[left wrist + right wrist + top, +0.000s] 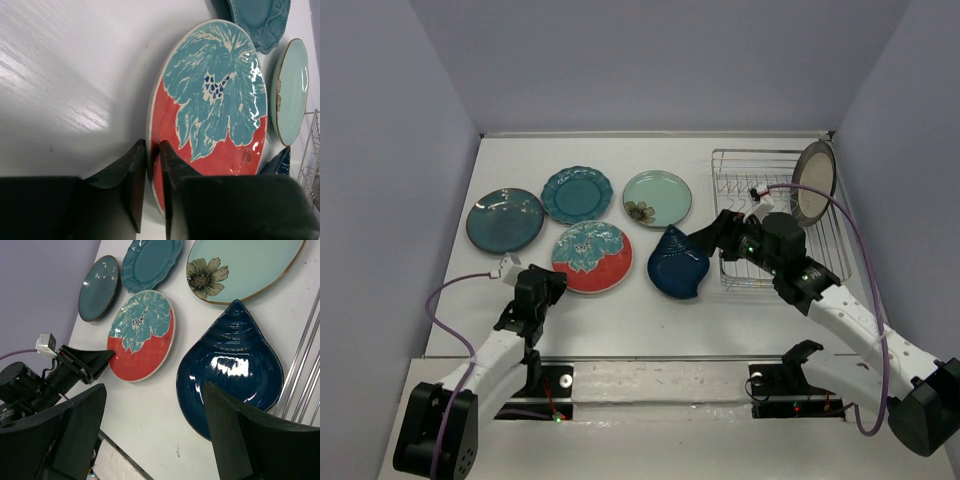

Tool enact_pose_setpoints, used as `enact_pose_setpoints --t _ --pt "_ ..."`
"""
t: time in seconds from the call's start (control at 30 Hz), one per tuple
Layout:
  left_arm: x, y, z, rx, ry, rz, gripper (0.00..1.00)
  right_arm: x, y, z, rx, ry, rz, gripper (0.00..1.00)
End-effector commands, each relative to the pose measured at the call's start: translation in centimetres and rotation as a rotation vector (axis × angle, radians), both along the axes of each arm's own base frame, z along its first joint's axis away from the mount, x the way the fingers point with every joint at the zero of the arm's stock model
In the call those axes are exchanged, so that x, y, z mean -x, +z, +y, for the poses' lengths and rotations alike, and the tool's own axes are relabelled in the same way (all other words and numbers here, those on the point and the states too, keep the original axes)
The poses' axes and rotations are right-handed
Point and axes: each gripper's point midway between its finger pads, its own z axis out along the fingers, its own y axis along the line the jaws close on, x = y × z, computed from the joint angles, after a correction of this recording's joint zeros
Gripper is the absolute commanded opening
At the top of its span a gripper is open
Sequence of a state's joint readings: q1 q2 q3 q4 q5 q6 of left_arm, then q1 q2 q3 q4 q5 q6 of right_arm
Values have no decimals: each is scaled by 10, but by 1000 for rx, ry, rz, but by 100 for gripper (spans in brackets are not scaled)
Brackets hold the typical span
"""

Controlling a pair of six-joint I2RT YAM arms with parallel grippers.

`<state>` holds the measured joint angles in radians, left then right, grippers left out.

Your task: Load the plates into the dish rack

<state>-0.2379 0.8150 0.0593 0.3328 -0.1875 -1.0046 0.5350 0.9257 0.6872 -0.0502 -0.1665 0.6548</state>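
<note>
Ahead and to the left of the left gripper [151, 147], well apart from it, the teal plate [505, 220] lies flat on the table [620, 320]. The left gripper sits low at the near-left rim of the red plate [215, 100]. Its jaws are drawn narrow with that rim in the slot between them — one finger [132, 175] outside the edge, the other over the red glaze. Whether they pinch it I cannot tell.

Ahead of this gripper, past the red plate, lies the scalloped plate [577, 193]. Further to its right is the mint plate [657, 198] with its flower.

The right gripper [155, 386] hangs with jaws spread wide, grasping nothing. The blue plate [230, 365] — shell-shaped, flat on the table — lies below and just ahead of its fingertips.

Behind this gripper, under its arm, stands the rack [740, 165]. The grey plate [815, 180] stands on edge at the rack's far right corner. The other five plates lie outside the rack.
</note>
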Motion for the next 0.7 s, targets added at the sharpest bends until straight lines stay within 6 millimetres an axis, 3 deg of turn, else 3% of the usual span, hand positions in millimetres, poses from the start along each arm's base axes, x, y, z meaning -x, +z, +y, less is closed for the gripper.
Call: enact_pose_setpoints --t 0.0,0.07,0.17,0.37,0.4,0.67 --pt "-12 16 5 19 44 -94 18 -3 38 8 -57 2 -96 83" --pt "-12 16 5 17 41 -95 6 -2 40 8 -62 1 -98 83" --pt "-10 16 5 15 37 -91 6 2 43 11 -69 17 -100 82" --pt "-4 35 5 19 25 -135 6 4 35 22 -61 58 -76 82" --pt "-6 53 5 31 24 -193 6 5 33 27 -58 73 -68 82" --pt "0 130 -1 43 -29 -356 6 14 12 71 -20 208 -28 84"
